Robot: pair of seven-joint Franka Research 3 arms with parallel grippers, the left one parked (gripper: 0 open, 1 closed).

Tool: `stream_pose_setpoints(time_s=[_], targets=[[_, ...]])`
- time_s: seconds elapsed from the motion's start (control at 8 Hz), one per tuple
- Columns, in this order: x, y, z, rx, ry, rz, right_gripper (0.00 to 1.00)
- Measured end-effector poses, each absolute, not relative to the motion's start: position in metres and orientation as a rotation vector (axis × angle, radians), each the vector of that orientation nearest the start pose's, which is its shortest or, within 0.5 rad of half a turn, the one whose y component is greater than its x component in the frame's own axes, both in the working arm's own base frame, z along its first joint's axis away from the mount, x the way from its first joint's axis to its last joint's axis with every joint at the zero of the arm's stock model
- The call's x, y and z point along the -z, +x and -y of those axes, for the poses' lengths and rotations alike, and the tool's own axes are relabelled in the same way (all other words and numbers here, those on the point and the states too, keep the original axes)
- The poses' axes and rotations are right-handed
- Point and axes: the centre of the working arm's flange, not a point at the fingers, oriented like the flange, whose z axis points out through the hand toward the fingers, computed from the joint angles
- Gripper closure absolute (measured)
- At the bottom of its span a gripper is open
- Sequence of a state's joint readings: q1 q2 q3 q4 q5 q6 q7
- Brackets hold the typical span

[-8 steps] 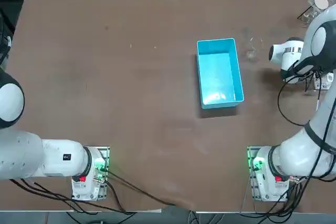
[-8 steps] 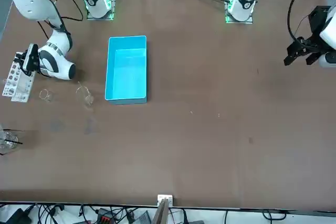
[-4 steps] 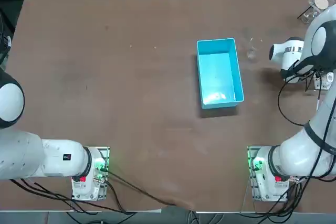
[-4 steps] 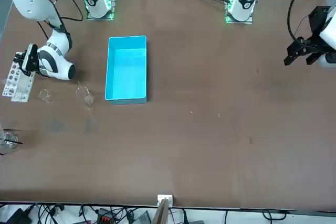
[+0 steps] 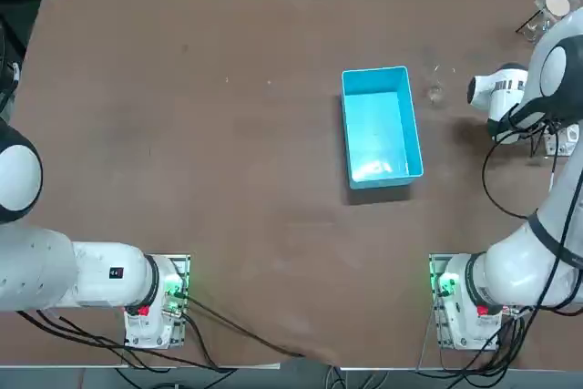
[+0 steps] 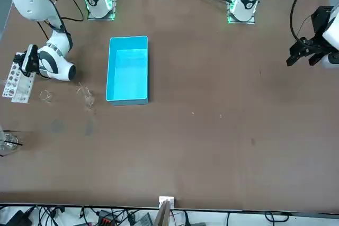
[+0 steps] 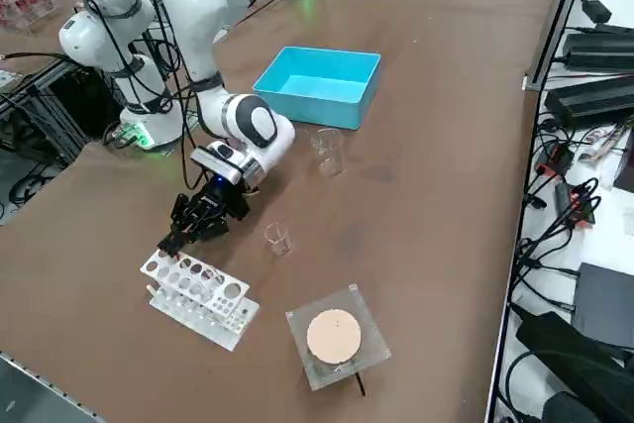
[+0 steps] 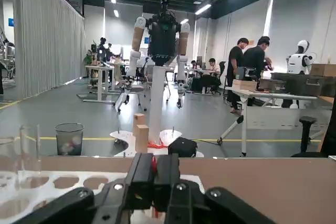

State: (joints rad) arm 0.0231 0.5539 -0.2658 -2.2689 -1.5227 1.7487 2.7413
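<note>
My right gripper (image 7: 179,233) hangs low over the table by its right edge, at the near end of a white test tube rack (image 7: 196,298). In the right wrist view its black fingers (image 8: 140,174) are pressed together, shut, with the rack's holes (image 8: 50,182) just beyond them. A small glass beaker (image 7: 278,238) stands on the table beside the gripper. A larger glass beaker (image 7: 329,151) stands further in, next to the blue bin (image 7: 319,86). In the front view the gripper (image 6: 26,61) sits over the rack (image 6: 16,83).
A clear square dish with a tan disc (image 7: 335,336) lies past the rack, towards the table's corner. The blue bin (image 5: 380,125) lies mid-table, to the left of my right arm. People and desks show far off in the room.
</note>
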Motion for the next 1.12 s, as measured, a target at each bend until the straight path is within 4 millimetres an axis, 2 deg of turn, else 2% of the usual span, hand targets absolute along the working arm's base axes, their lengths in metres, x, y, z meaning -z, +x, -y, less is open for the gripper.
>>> stream_pose_setpoints(time_s=[1.12], targets=[[-0.152,0.442,0.21,-1.021,1.121,1.305,0.97]])
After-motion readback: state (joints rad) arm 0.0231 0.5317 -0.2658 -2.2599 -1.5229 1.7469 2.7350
